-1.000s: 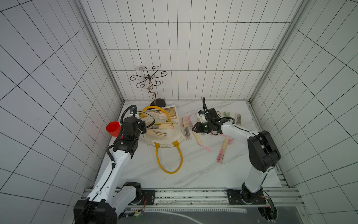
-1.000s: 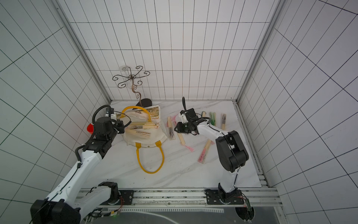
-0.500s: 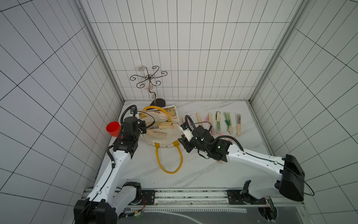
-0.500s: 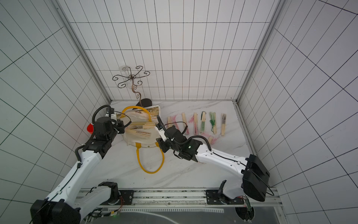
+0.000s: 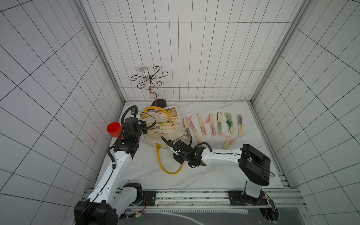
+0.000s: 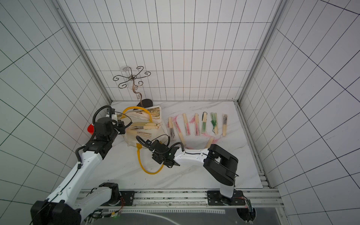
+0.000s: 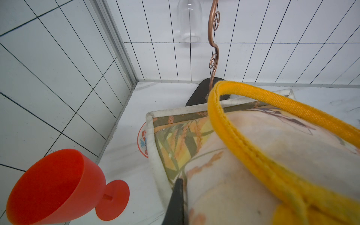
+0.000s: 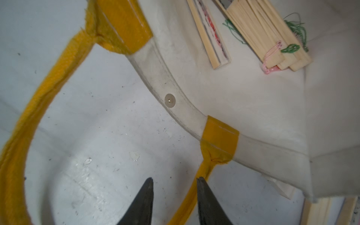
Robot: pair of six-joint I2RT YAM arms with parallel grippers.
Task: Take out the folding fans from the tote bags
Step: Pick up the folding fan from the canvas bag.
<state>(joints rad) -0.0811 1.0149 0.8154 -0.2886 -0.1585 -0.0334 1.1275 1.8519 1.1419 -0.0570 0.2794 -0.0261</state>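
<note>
In both top views: white marble tabletop [image 5: 194, 175], grey-veined and scuffed, boxed in on three sides by white tiled walls [image 5: 175, 48], with a metal rail [image 5: 185, 194] along the near edge. At the far left, bag [image 5: 153, 141] lying open, one yellow handle [image 5: 169, 172] looped flat toward the rail, several fans [image 5: 161, 127] inside. Eight more fans [image 5: 212, 124] spread on bare marble to its right. Behind the bag, scrolled iron stand [image 5: 150, 79]. Against the left wall, red cup [image 5: 114, 129].

Left wrist: left fingers [image 7: 176, 200] together, clamped on the bag's printed cloth. Beyond, the marble corner, with a plate [image 7: 143, 140] edging out from under the bag.

Right wrist: right fingers [image 8: 152, 187] apart, holding nothing, over speckled marble inside the handle loop, the handle just beside one of them.
</note>
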